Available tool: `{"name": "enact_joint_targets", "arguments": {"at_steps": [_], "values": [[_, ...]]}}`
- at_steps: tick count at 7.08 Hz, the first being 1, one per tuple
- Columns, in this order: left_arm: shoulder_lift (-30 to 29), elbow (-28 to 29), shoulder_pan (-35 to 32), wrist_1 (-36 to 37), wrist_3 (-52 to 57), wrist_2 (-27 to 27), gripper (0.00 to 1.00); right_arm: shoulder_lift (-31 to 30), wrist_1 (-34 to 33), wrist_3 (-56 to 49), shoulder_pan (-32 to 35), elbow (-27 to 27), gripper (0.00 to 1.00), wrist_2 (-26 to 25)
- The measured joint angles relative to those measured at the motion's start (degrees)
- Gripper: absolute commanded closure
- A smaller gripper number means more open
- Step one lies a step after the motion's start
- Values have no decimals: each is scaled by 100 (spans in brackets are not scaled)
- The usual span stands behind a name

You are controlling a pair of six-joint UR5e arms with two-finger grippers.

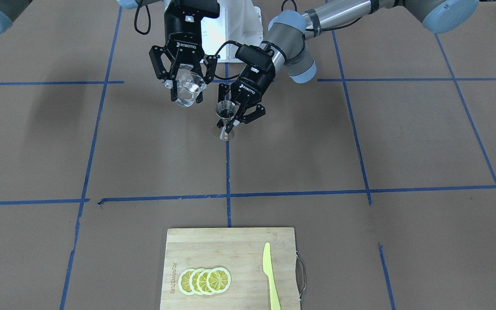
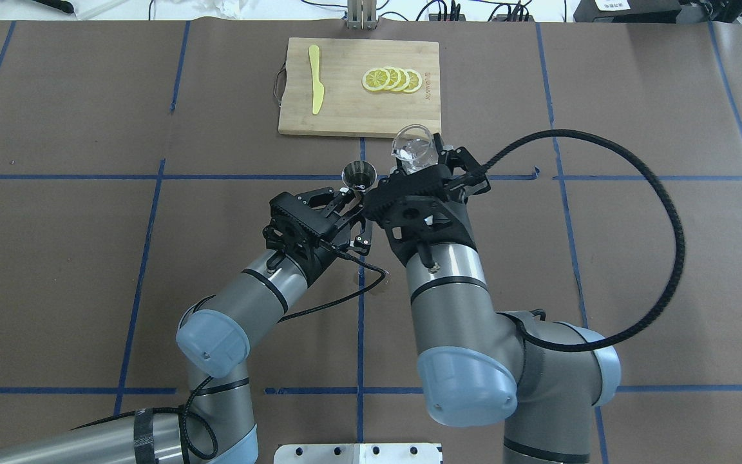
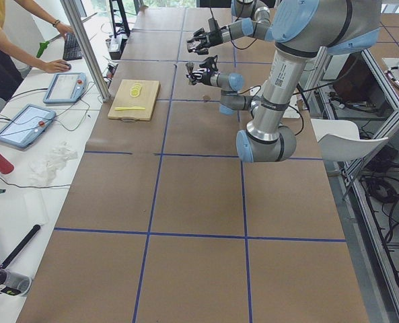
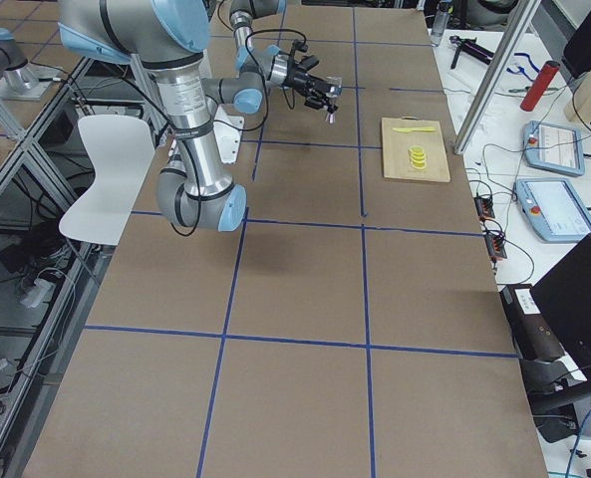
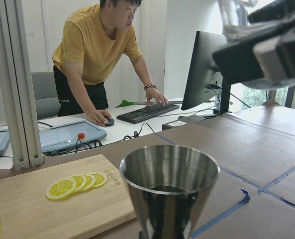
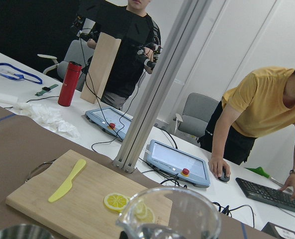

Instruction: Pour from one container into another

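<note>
Although the bench (image 1: 360,150) bears a wooden cutting board (image 1: 230,249) on its far side from the robot, the work is in the air nearer the robot's base. The right gripper (image 1: 186,88) has its fingers closed round the clear tumbler (image 1: 187,86), which is held raised and somewhat tipped, just to the right of the jigger (image 1: 225,113) and higher than it. The left gripper (image 1: 230,120) has its fingers clamped on the steel jigger's narrow waist, holding it upright and apparently off the bench.

Both vessels are thus picked up and brought close. No stream shows, and the tumbler's lip is beside the jigger's mouth, not over it. Something dark sits low in the jigger's upper cup, but I cannot tell liquid from reflection. Most likely the pour itself is over.
</note>
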Motion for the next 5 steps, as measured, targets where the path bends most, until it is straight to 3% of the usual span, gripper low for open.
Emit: {"name": "enact_joint_targets", "arguments": {"at_steps": [3,5], "values": [[620,-498,-119,-35,0,110,100,-996,465,1742,36,158,100,258],[935,-633,-137,-44,-13,432,100,-1639,483,2216,160,228,100,586]]}}
